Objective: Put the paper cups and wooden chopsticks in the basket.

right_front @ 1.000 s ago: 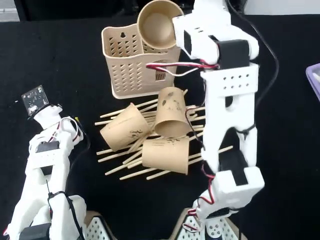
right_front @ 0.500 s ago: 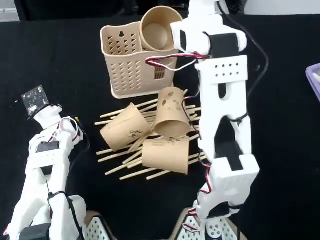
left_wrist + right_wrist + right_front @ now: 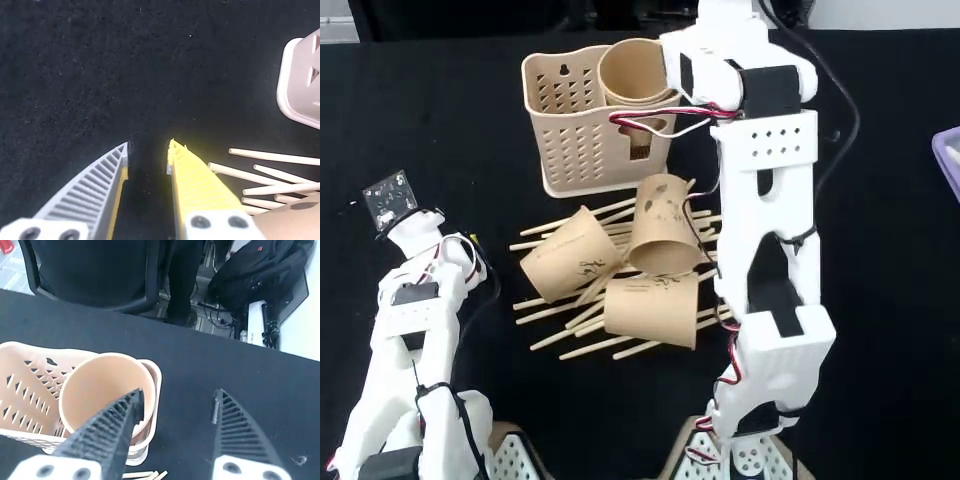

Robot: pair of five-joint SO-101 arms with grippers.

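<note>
Moved: cup (image 3: 632, 72), from tilted over the basket (image 3: 575, 140) to upright inside it, at the corner nearest the right arm.
Right tool (image 3: 178, 391): released, jaws apart, one finger over the cup's rim.
Left tool (image 3: 148, 144): released, empty, above bare table (image 3: 75, 60), just beside chopsticks (image 3: 270, 156).
Three cups (image 3: 652, 310): lying on their sides atop the scattered chopsticks, near the basket.
</note>
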